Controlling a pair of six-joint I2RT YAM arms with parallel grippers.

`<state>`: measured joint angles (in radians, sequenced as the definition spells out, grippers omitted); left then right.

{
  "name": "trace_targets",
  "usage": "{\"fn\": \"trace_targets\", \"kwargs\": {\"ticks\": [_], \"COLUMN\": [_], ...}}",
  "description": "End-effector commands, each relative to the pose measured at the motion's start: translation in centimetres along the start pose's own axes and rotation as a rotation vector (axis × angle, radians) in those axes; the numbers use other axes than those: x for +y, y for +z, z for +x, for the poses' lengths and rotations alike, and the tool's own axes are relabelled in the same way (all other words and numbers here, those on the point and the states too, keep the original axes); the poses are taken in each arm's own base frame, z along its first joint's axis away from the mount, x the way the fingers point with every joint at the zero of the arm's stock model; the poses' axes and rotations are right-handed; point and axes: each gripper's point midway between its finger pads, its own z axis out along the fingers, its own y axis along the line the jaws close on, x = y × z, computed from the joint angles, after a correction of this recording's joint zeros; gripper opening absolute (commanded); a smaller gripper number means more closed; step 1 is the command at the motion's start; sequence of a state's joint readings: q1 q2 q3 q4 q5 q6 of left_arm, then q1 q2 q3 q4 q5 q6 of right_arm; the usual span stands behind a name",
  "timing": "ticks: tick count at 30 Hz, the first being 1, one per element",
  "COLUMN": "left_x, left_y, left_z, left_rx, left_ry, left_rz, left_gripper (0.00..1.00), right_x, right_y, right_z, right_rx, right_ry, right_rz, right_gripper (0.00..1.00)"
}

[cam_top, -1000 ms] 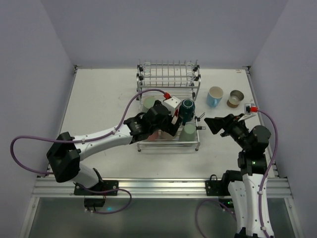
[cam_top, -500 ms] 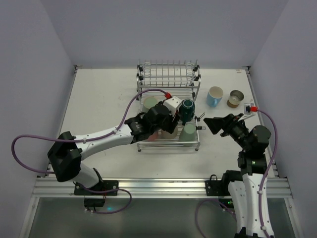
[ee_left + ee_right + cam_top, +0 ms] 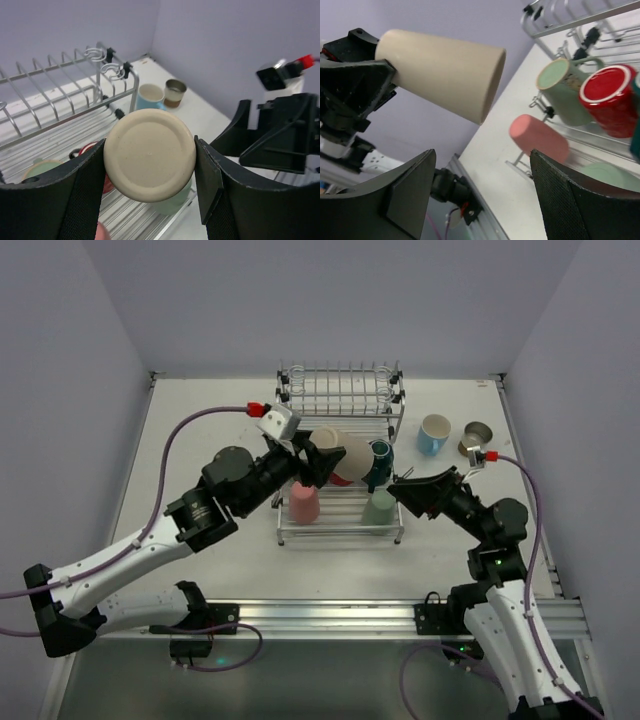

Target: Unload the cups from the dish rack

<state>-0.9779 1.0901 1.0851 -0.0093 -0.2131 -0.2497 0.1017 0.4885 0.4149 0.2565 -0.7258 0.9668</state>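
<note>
Top view: left gripper (image 3: pixel 318 458) is clamped on the bottom end of the beige cup (image 3: pixel 350 453). The cup lies sideways in the air over the lower tray of the dish rack (image 3: pixel 340 392), mouth toward the right gripper (image 3: pixel 408 497). That one sits spread wide just beside the rack's right edge, holding nothing. Pink cup (image 3: pixel 303 502), mint cup (image 3: pixel 380 506), teal mug (image 3: pixel 380 460) and a red cup (image 3: pixel 338 478) are in the tray underneath; blue cup (image 3: pixel 434 433) and brown cup (image 3: pixel 476 436) are already out on the table (image 3: pixel 200 390). Left wrist view: fingers (image 3: pixel 82 187) pinch only the round base across its width, on a smooth wall, with nothing supporting the rest of the cup. I'd expect it to pivot or slide out if the arm swings fast, and it would land on the cups below. Right wrist view: cup mouth hangs ahead of the open fingers, green mug (image 3: pixel 562 95) lying in the tray beyond. If this is a hand-off, the main risk is the left letting go before the right has closed, or the two grippers bumping. A low path to the table could also clip the teal mug.
</note>
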Motion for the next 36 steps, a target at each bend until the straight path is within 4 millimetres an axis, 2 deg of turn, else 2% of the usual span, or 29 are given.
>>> {"fn": "trace_targets", "kwargs": {"ticks": [1, 4, 9, 12, 14, 19, 20, 23, 24, 25, 27, 28, 30, 31, 33, 34, 35, 36], "left_x": [-2.0, -3.0, -4.2, -5.3, -6.0, -6.3, -6.3, -6.2, -6.1, -5.9, -5.6, -5.4, -5.0, -4.6, -4.0, -3.8, -3.1, -2.3], "left_y": [-1.2, -2.0, -2.5, -2.7, -3.0, -3.4, -3.4, -3.7, -3.7, -3.8, -4.3, -4.4, -4.7, -5.0, -5.6, -6.0, -6.2, -6.9], "left_z": [-3.2, -4.4, -4.5, -4.6, -4.7, -4.2, -3.9, -3.3, -3.1, -2.7, -2.8, -2.3, -2.2, -2.2, -2.0, -1.9, -2.0, -1.5], "left_rx": [-0.146, -0.214, -0.233, -0.244, -0.248, -0.244, -0.237, -0.220, -0.214, -0.205, -0.207, -0.188, -0.179, -0.167, -0.135, -0.126, -0.125, -0.106], "left_ry": [-0.115, -0.179, -0.229, -0.264, -0.281, -0.298, -0.299, -0.294, -0.289, -0.282, -0.266, -0.256, -0.239, -0.211, -0.160, -0.144, -0.130, -0.102], "left_rz": [0.102, 0.168, 0.239, 0.303, 0.348, 0.377, 0.377, 0.377, 0.372, 0.363, 0.354, 0.341, 0.321, 0.303, 0.273, 0.265, 0.234, 0.201], "left_gripper": [0.36, 0.36, 0.36, 0.36, 0.36, 0.38, 0.40, 0.50, 0.54, 0.68, 0.83, 0.93, 1.00, 1.00, 1.00, 1.00, 1.00, 1.00], "right_x": [3.4, 5.2, 8.4, 9.1, 10.0, 11.4, 11.7, 12.1, 12.0, 12.0, 12.2, 11.9, 12.3, 11.3, 11.7, 10.1, 9.5, 10.5], "right_y": [1.0, 1.4, 1.8, 2.2, 2.4, 2.5, 2.6, 2.7, 2.8, 2.9, 2.9, 3.1, 3.2, 3.7, 3.6, 4.1, 4.3, 4.1], "right_z": [-0.7, -0.3, -0.2, -0.2, -0.5, -1.3, -1.4, -1.9, -2.0, -2.2, -2.4, -2.4, -2.9, -2.5, -3.6, -3.0, -3.4, -4.8], "right_rx": [-0.014, 0.015, 0.037, 0.043, 0.037, -0.005, -0.013, -0.035, -0.035, -0.043, -0.052, -0.050, -0.055, -0.038, -0.067, -0.038, -0.044, -0.068], "right_ry": [0.010, 0.033, 0.021, 0.024, 0.026, 0.041, 0.044, 0.043, 0.048, 0.057, 0.057, 0.060, 0.047, 0.043, 0.011, -0.005, -0.021, -0.062], "right_rz": [-0.149, -0.228, -0.341, -0.368, -0.406, -0.477, -0.493, -0.514, -0.514, -0.514, -0.516, -0.497, -0.482, -0.425, -0.380, -0.291, -0.235, -0.210], "right_gripper": [0.78, 0.78, 0.78, 0.78, 0.74, 0.62, 0.60, 0.42, 0.30, 0.23, 0.09, 0.05, 0.00, 0.00, 0.00, 0.00, 0.00, 0.00]}}
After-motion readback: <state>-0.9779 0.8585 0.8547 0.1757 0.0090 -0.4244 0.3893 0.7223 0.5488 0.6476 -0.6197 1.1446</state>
